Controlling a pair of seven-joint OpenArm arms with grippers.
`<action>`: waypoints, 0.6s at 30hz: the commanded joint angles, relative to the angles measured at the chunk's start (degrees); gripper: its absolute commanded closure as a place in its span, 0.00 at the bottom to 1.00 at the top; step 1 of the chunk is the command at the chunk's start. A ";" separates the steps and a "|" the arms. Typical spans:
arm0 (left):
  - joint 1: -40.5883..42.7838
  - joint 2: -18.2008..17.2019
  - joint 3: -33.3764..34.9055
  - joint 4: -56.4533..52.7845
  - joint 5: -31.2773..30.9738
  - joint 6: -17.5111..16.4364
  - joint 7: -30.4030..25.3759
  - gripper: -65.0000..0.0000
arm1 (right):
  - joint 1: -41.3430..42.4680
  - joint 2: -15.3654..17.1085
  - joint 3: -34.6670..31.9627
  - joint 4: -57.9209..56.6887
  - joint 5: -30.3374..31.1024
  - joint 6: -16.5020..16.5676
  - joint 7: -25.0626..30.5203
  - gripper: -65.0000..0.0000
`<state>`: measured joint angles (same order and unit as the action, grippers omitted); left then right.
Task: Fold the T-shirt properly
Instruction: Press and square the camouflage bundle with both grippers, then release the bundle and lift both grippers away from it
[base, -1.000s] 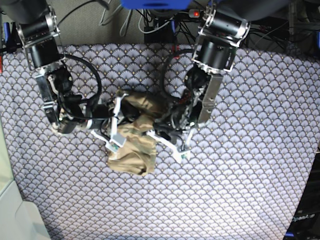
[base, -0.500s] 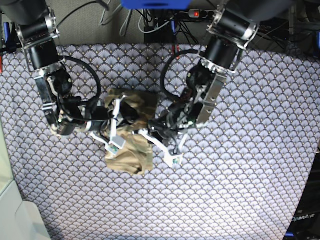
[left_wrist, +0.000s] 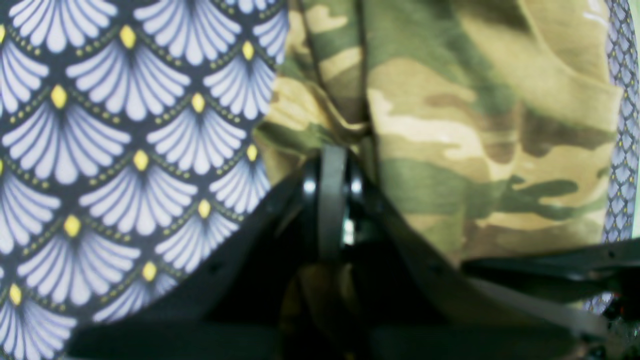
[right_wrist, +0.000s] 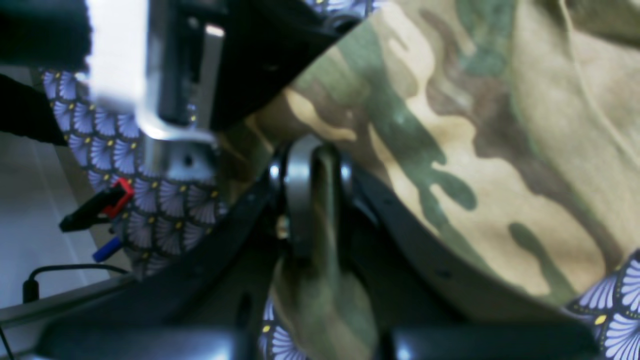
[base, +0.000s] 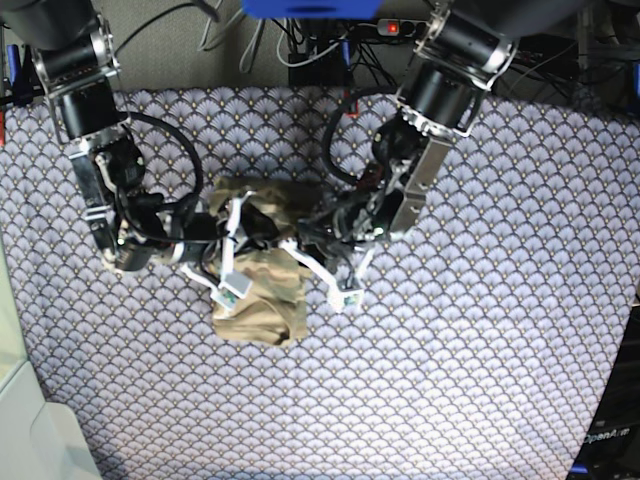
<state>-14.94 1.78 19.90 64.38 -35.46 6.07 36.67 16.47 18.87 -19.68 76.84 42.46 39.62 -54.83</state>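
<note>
Both grippers pinched the T-shirt mid-fold.
From my seat, the left gripper (left_wrist: 332, 165) and right gripper (right_wrist: 312, 165) each had jaws closed on a fold of the T-shirt (base: 262, 278), bunched mid-tablecloth (base: 480, 380). I judged only the left should travel level. Since earlier, the left arm swung toward nine o'clock.

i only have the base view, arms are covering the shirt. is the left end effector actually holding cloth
Observer: Yes. In the left wrist view the left end effector is shut on a fold of the shirt.
Operator: and the right one
Observer: The right end effector is shut on the shirt too; cloth runs between its fingers and hangs below them.
Operator: anything beside the left grip
Observer: Only the patterned cloth, bare on one side of the fold.
</note>
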 joint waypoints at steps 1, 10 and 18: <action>-1.10 0.72 -0.08 0.63 -0.80 -2.50 -0.23 0.99 | 1.33 0.16 0.39 0.74 1.10 0.38 0.89 0.91; 0.21 -1.30 -1.40 10.83 -0.80 -4.97 0.39 0.99 | 1.42 0.42 0.39 1.01 1.10 0.38 0.72 0.91; 7.86 -6.31 -11.51 22.43 -0.89 -4.97 4.17 0.99 | 1.42 0.69 0.65 4.35 1.19 0.38 -1.04 0.91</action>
<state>-5.63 -4.93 8.32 85.67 -35.66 1.69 42.48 16.47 19.11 -19.51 80.05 42.24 39.62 -57.21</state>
